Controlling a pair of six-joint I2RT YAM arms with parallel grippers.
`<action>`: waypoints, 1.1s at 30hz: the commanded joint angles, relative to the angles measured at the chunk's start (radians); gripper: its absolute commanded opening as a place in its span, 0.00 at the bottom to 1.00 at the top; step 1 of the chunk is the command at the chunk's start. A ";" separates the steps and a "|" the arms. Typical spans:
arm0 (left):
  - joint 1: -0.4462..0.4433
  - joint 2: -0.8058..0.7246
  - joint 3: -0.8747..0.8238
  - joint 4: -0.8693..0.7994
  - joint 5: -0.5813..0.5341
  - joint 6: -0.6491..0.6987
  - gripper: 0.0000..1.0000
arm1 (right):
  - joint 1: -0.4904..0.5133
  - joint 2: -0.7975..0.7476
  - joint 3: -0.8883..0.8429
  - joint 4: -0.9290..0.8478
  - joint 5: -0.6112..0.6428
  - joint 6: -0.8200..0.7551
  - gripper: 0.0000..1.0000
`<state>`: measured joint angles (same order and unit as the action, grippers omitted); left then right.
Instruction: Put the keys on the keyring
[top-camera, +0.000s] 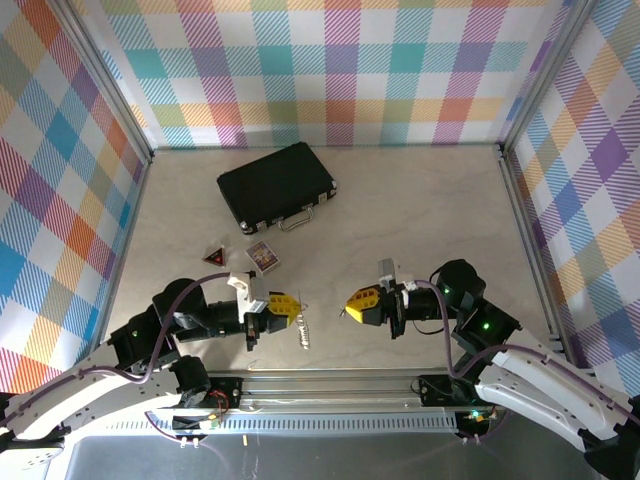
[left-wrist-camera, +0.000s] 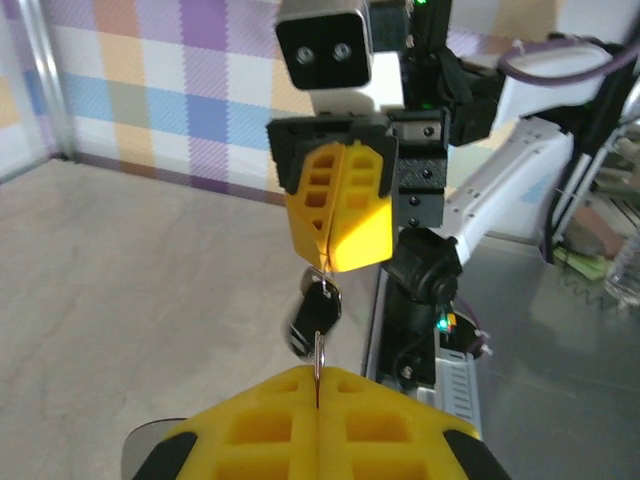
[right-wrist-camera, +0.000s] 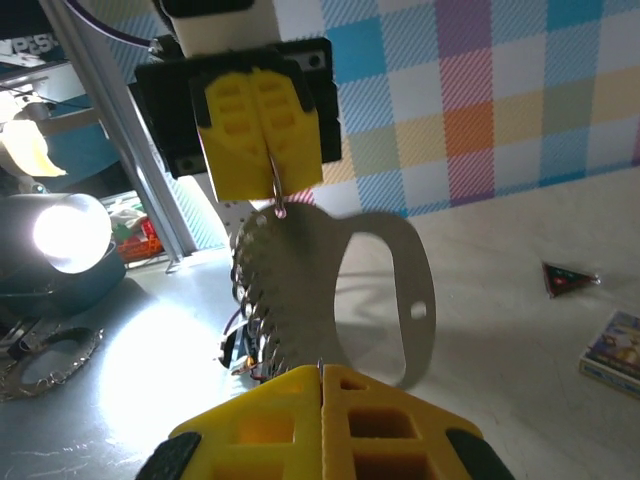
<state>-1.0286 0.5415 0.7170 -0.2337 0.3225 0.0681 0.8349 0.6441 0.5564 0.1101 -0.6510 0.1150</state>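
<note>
My left gripper is shut on a thin silver keyring that stands edge-on from its yellow fingertips. Just beyond the ring hangs a black-headed key. Facing it a short way off, my right gripper is also shut, pinching a thin metal loop at the key's top. The right wrist view has the left gripper with a small ring at its tip. Under it hangs a flat silvery metal plate with a toothed edge and a large opening. A silvery piece dangles between both grippers.
A black case lies at the back of the table. A red triangular object and a small card box sit behind the left gripper. Plaid walls close three sides.
</note>
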 joint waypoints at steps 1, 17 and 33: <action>0.006 0.009 0.036 0.056 0.090 0.030 0.00 | 0.034 -0.018 0.037 0.051 0.017 -0.027 0.00; 0.006 0.052 -0.004 0.158 0.098 0.045 0.00 | 0.147 0.021 0.060 0.099 0.187 -0.113 0.00; 0.007 0.051 -0.028 0.183 0.048 0.032 0.00 | 0.213 0.032 0.091 0.101 0.291 -0.163 0.00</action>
<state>-1.0286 0.6003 0.6945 -0.1104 0.3824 0.0978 1.0374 0.6735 0.6025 0.1638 -0.3767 -0.0204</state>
